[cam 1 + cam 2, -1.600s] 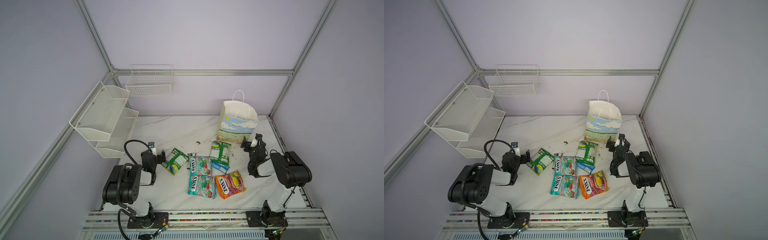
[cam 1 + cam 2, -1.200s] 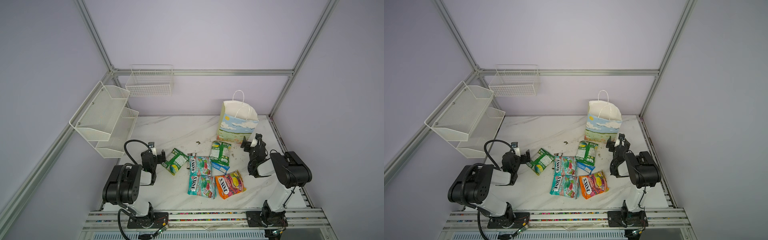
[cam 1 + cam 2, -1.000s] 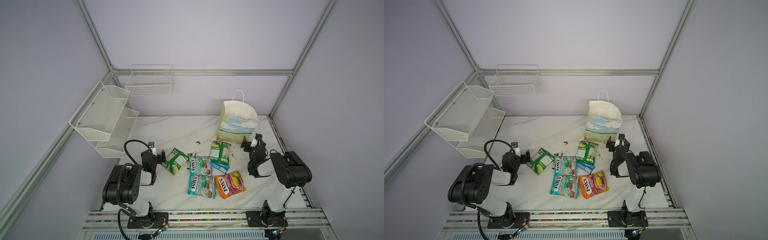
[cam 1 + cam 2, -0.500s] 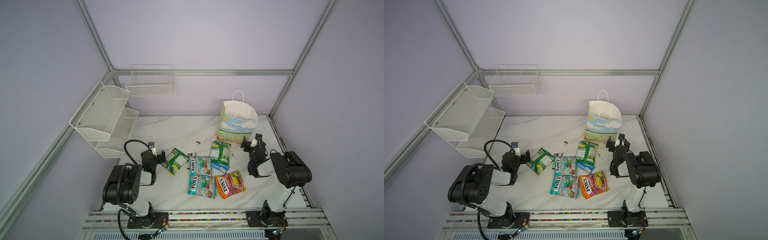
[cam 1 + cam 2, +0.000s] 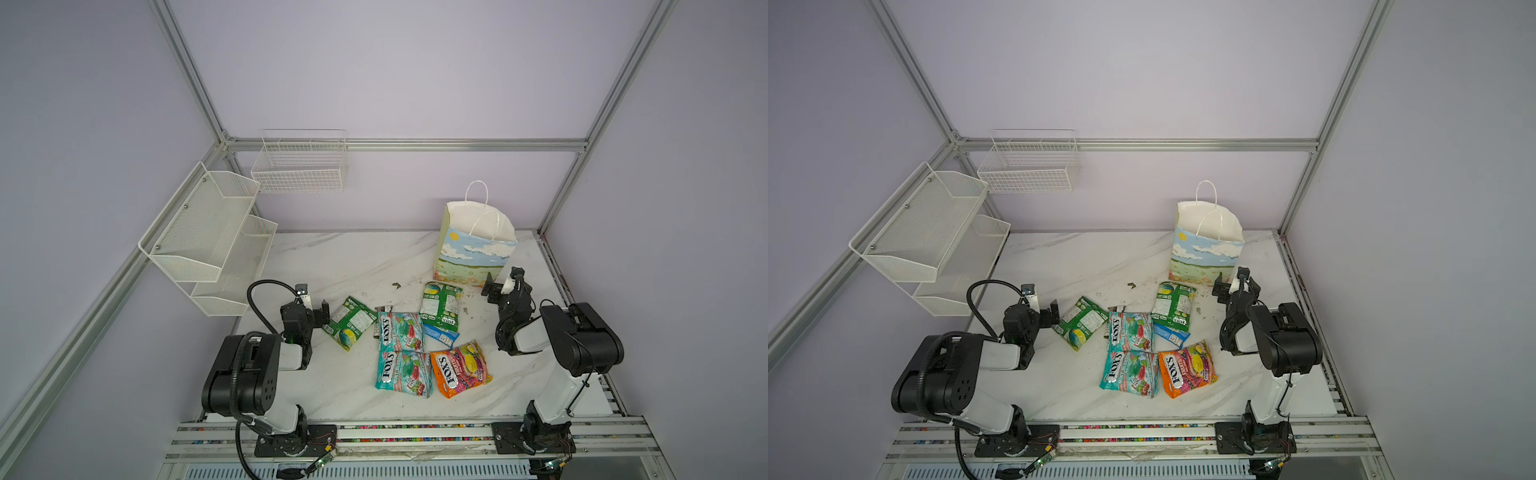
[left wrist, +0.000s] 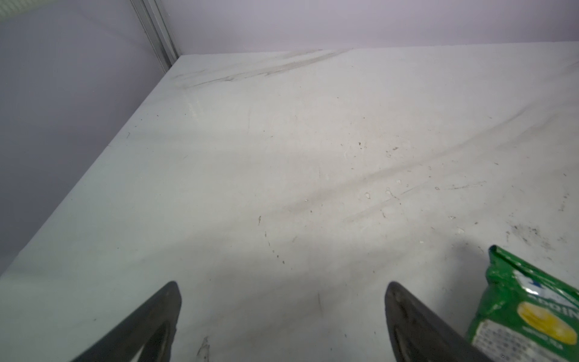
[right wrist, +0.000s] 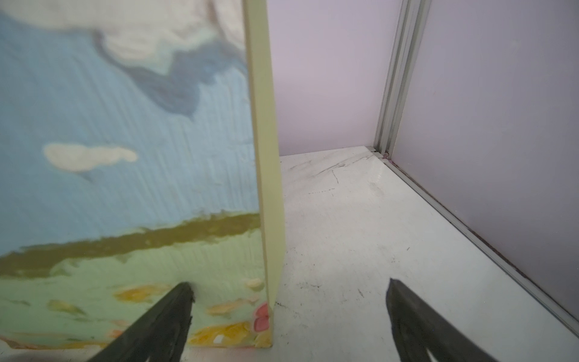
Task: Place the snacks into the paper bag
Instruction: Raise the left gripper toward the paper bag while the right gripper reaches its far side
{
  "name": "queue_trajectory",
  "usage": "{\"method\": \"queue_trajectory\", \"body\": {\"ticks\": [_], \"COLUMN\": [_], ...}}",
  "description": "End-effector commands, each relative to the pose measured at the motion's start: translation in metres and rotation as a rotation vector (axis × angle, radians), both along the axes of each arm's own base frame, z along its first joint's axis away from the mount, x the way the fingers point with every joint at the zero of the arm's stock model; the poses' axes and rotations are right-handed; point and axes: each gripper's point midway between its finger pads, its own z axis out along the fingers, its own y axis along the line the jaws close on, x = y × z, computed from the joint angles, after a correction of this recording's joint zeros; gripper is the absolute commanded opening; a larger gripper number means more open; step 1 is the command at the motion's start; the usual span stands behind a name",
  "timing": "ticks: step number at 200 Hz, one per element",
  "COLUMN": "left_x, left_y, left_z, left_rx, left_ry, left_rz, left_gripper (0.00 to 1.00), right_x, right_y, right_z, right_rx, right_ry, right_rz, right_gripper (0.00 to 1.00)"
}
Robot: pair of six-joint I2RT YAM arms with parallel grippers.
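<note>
Packing is judged to be at its very first step, since no packet is seen in or over the paper bag (image 5: 473, 253), which stands upright and open-mouthed at the far right of the table (image 5: 353, 257). All the snacks (image 5: 405, 370) are laid flat in a cluster in front of it: the left green bag (image 5: 350, 322) at the cluster's left edge, the right green bag (image 5: 440, 307) nearest the paper bag, the far teal packet (image 5: 400, 332) and the near teal packet (image 5: 397, 376) in a column between them, the orange packet (image 5: 459, 368) beside the near teal packet, the blue packet (image 5: 440, 336) at the right green bag's near end, and the dark wrapper (image 5: 384, 308) at the column's far end. The left gripper (image 6: 283, 291) is held low with its jaws spread wide and nothing between them; the left green bag is seen just beside one finger. The right gripper (image 7: 289, 286) is likewise spread and empty, set low before the paper bag's near right corner; whether a finger touches the paper cannot be told. Next, a turn of the left gripper toward the left green bag is probably called for, so that a crimped edge can be taken between the fingers, then a lift high enough for the rim and handles to be cleared; the light bag may need to be steadied.
</note>
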Motion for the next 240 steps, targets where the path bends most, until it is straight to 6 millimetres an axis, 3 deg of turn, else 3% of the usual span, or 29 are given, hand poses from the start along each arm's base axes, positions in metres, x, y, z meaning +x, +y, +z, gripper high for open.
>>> {"method": "queue_trajectory", "body": {"ticks": [1,34,45,48,62,85,102,135,159,186,220,240], "left_x": [0.024,0.017,0.015,0.016,0.019,0.031,0.043,0.080,0.102,0.124,0.135,0.136], "left_y": [0.005,0.005,0.003,0.001,-0.015,-0.050,-0.078,-0.134,-0.172,-0.222,-0.285,-0.312], "left_z": [0.072,0.119,0.135,0.141,0.159,0.193,0.231,0.284,0.301,0.314,0.307,0.306], "left_rx": [-0.010,-0.126,-0.208,-0.227,-0.315,-0.368,-0.364,-0.409,-0.469,-0.610,-0.682,-0.745], "left_ry": [-0.038,0.014,0.035,0.039,0.084,0.110,0.066,0.081,0.129,0.143,0.175,0.188], "left_rz": [0.038,0.124,0.156,0.159,0.114,0.029,-0.029,-0.122,-0.197,-0.329,-0.448,-0.517], "left_gripper": [1.00,1.00,1.00,1.00,1.00,1.00,1.00,1.00,1.00,1.00,1.00,1.00], "right_x": [-0.021,-0.046,-0.060,-0.065,-0.082,-0.075,-0.072,-0.042,-0.029,-0.020,-0.016,-0.021], "right_y": [-0.020,-0.024,-0.051,-0.061,-0.079,-0.067,-0.066,-0.047,-0.042,-0.023,-0.002,-0.004], "right_z": [0.043,0.085,0.084,0.073,0.065,0.064,0.058,0.064,0.064,0.072,0.067,0.081], "right_rx": [0.027,0.111,0.257,0.321,0.414,0.432,0.502,0.496,0.518,0.546,0.593,0.608], "right_ry": [-0.124,-0.181,-0.185,-0.144,-0.061,-0.015,0.005,0.130,0.231,0.257,0.316,0.288], "right_rz": [-0.117,-0.127,-0.303,-0.380,-0.531,-0.451,-0.470,-0.392,-0.414,-0.296,-0.180,-0.165], "right_gripper": [0.97,0.97,0.97,0.97,0.97,0.97,0.97,0.97,0.97,0.97,0.97,0.97]}}
